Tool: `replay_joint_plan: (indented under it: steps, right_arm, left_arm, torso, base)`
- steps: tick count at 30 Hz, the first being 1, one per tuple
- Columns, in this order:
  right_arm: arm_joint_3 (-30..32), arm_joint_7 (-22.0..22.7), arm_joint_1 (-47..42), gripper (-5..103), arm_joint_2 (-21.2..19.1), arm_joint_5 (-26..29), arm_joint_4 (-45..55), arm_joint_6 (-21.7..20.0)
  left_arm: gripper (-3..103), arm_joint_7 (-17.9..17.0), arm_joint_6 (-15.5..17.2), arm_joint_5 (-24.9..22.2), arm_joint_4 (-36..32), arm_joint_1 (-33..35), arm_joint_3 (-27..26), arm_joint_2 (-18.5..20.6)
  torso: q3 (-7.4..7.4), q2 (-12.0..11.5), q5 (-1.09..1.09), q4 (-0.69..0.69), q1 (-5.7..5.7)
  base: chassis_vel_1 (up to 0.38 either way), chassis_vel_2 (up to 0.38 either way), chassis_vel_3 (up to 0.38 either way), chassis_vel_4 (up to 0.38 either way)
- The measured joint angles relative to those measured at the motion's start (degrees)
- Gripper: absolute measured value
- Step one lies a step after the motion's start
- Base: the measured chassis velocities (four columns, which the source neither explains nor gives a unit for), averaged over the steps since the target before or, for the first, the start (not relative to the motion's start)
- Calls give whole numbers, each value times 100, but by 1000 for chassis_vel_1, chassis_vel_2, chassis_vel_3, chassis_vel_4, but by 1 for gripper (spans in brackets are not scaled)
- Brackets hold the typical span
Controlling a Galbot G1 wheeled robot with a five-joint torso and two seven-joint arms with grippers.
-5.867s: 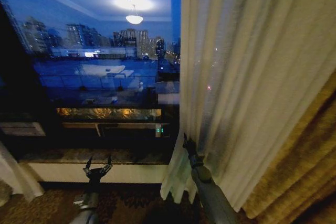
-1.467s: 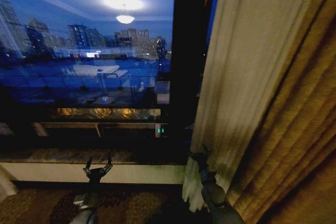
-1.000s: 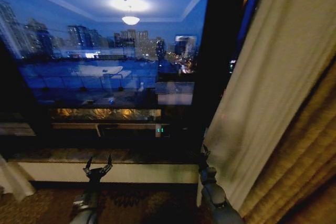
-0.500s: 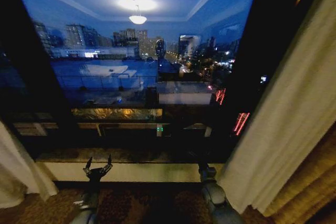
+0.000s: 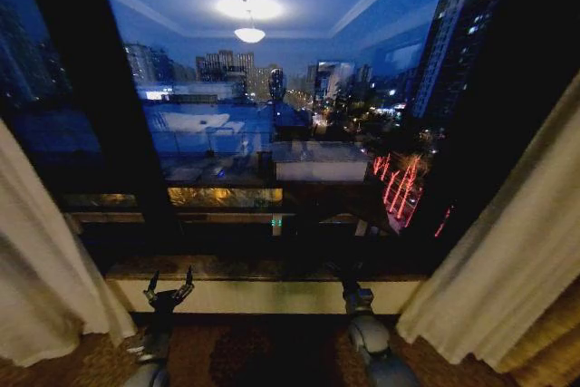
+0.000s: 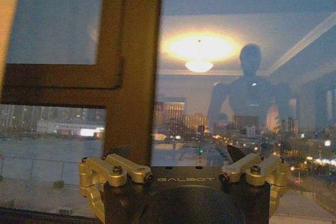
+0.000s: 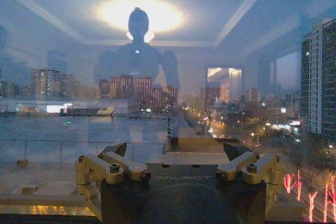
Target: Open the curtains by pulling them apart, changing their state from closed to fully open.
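Note:
The curtains hang apart at the two sides of the window. The left sheer panel (image 5: 41, 269) is bunched at the left edge of the head view, and the right sheer panel (image 5: 507, 260) slants down the right edge. My left gripper (image 5: 169, 285) is raised low in front of the sill, open and empty; its wrist view shows the left gripper (image 6: 178, 153) facing the glass. My right gripper (image 5: 352, 280) stands a little left of the right panel's hem, apart from the fabric. The right wrist view shows the right gripper (image 7: 176, 150) open with nothing between its fingers.
A pale window sill (image 5: 272, 295) runs just beyond both grippers, with dark glass and a night city view above it. A dark window post (image 5: 109, 133) stands at the left. A golden-brown drape (image 5: 555, 346) hangs behind the right panel. Patterned carpet (image 5: 263, 355) lies below.
The right panel has slid far to the right, uncovering the window, and my right gripper has come free of its fabric. The camera has shifted left, bringing more of the left panel into view. The left arm has stayed still.

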Motion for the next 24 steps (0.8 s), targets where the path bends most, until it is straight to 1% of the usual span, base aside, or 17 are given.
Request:
replay_joint_plan:
  steps: [14,22,24]
  right_arm:
    - [0,0,0,100,0,0,0,0]
    - [0,0,0,100,-1,0,0,0]
    - [0,0,0,100,0,0,0,0]
  left_arm:
    - [100,0,0,0,0,0,0,0]
    - [100,0,0,0,0,0,0,0]
    - [100,0,0,0,0,0,-1,0]
  torso:
    - [0,0,-2,1,0]
    - [0,0,2,0,0]
    - [1,-1,-1,1,0]
  base:
    - [349,358,-357,-355]
    - [352,352,-363,-351]
    - [291,320,-302,-325]
